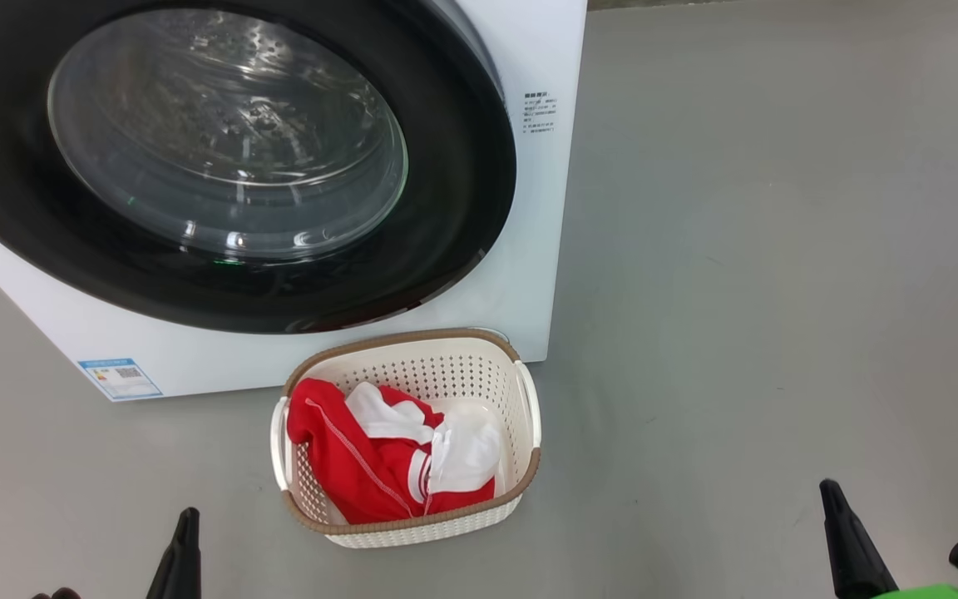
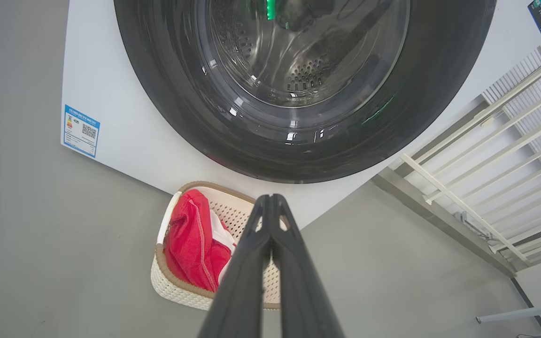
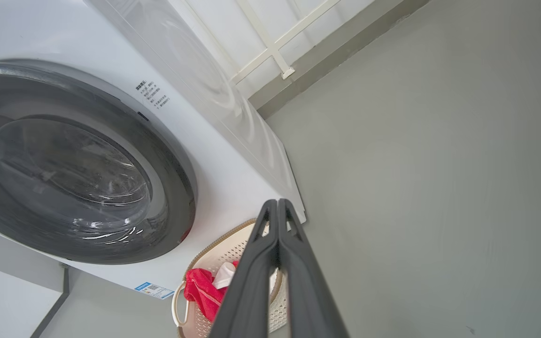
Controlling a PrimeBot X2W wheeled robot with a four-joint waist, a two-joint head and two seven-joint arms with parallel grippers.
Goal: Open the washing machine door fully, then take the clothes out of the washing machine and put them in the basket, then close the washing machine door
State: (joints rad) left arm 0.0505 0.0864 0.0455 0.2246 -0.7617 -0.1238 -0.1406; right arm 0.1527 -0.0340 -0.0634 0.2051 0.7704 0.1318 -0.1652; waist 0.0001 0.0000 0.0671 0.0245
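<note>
Blue QR label (image 1: 120,378) on washing machine (image 1: 547,208)

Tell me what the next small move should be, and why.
Probably just park both arms: the washing machine door looks shut, the clothes lie in the basket, and the left tool and right tool are shut, empty and clear of everything.

So the washing machine (image 1: 533,283) is white with a blue label (image 1: 120,378), the washing machine door (image 1: 462,208) glossy black round clear glass. Just past the dark left gripper (image 2: 270,199), the basket (image 2: 167,286) is cream, full of holes, brown rim; the clothes (image 2: 190,244) are bright red with white panels and stitching.
</note>
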